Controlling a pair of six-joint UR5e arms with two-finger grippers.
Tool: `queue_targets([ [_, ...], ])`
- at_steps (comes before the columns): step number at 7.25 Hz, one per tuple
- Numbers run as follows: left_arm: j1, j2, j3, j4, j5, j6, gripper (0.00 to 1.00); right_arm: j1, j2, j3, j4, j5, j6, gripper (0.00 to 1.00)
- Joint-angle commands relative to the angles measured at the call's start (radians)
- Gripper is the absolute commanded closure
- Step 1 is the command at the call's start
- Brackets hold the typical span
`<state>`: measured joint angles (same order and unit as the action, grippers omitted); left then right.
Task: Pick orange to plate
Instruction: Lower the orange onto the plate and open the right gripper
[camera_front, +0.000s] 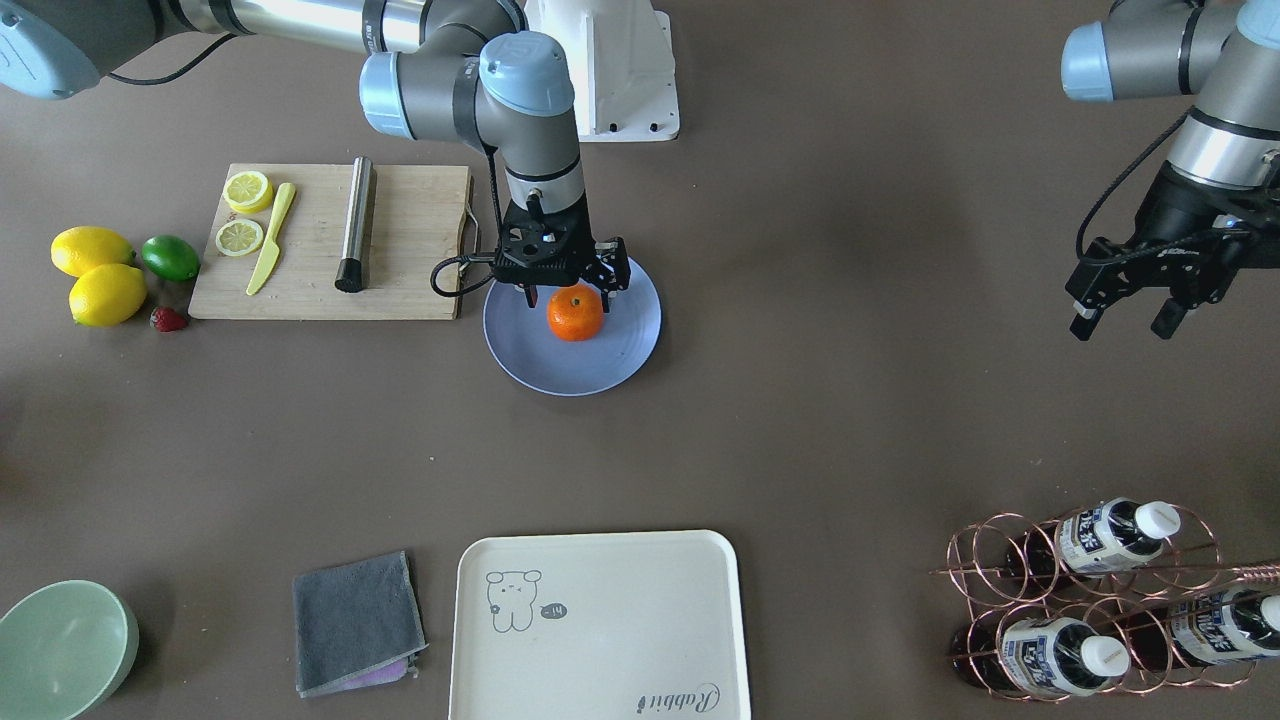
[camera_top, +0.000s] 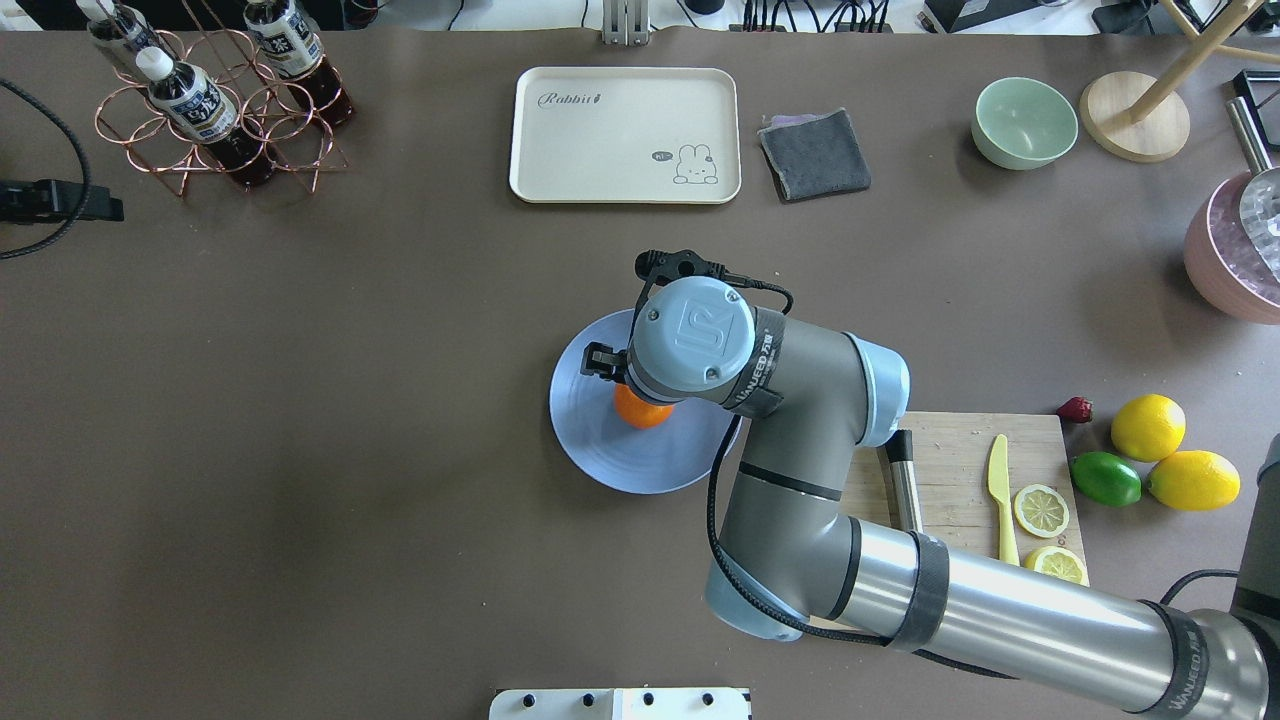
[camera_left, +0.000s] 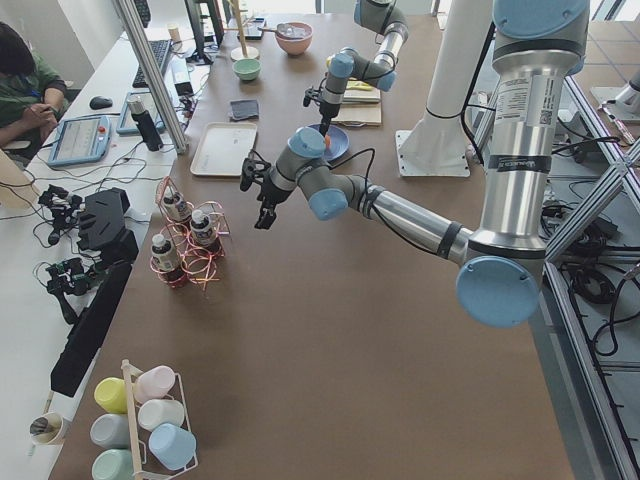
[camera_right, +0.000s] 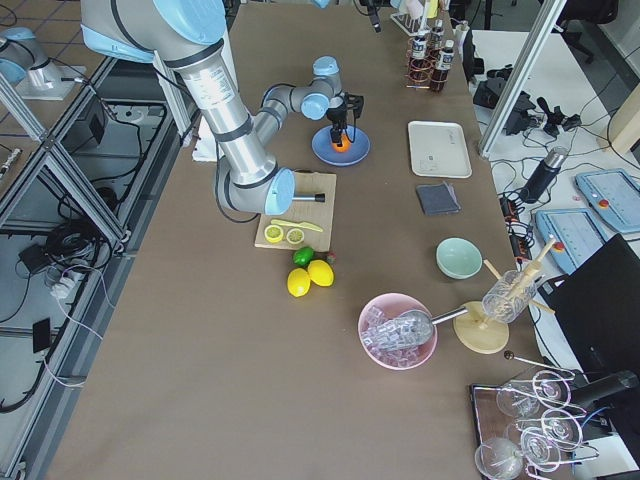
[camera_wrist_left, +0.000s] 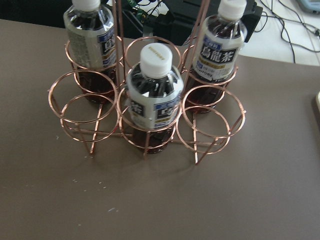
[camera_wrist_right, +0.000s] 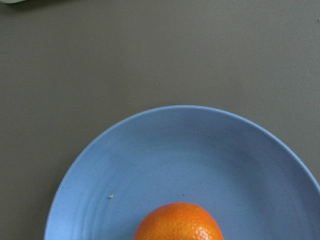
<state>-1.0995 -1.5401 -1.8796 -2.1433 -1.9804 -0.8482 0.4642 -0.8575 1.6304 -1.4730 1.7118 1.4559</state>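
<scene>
1. The orange (camera_front: 575, 314) sits near the middle of the plate (camera_front: 625, 350), stem dot up. As far as the front view shows, it rests on the plate's surface.
2. The right gripper (camera_front: 571, 292) hangs directly over the fruit, pointing straight down. Its fingers are spread wider than the orange, one on either side of its top, and nothing is clamped. From this angle I cannot tell whether the pads touch the peel.
3. Right wrist view: orange at the lower frame edge, plate beneath, no fingers in shot. This fits a vertical approach, probably chosen so the round fruit does not get nudged into a roll.
4. The left gripper (camera_front: 1125, 322) is spread and empty, held above the table (camera_front: 850, 400) well apart from the plate and facing the bottle rack (camera_wrist_left: 150, 125) — moving quickly, but out of the working arm's way.
5. Judgement: the placing looks done; what remains is a straight lift clear.
</scene>
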Motion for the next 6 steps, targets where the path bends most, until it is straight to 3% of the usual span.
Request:
queue_targets([
  [1,-0.049,0.104,0.005,0.002,-0.067,0.184,0.02,0.149,-0.067,0.175,-0.190,0.160,-0.165,0.00],
  [2,-0.069,0.147,0.007,0.005,-0.066,0.289,0.02,0.215,-0.177,0.269,-0.220,0.178,-0.309,0.00],
  [3,-0.112,0.178,0.010,0.003,-0.069,0.338,0.02,0.317,-0.269,0.294,-0.216,0.242,-0.477,0.00],
  [4,-0.188,0.201,0.026,0.010,-0.130,0.453,0.02,0.443,-0.358,0.305,-0.211,0.355,-0.647,0.00],
  [5,-0.265,0.198,0.071,0.010,-0.229,0.501,0.02,0.559,-0.447,0.307,-0.211,0.412,-0.810,0.00],
  [6,-0.301,0.195,0.092,0.010,-0.268,0.538,0.02,0.662,-0.539,0.304,-0.210,0.451,-0.977,0.00],
])
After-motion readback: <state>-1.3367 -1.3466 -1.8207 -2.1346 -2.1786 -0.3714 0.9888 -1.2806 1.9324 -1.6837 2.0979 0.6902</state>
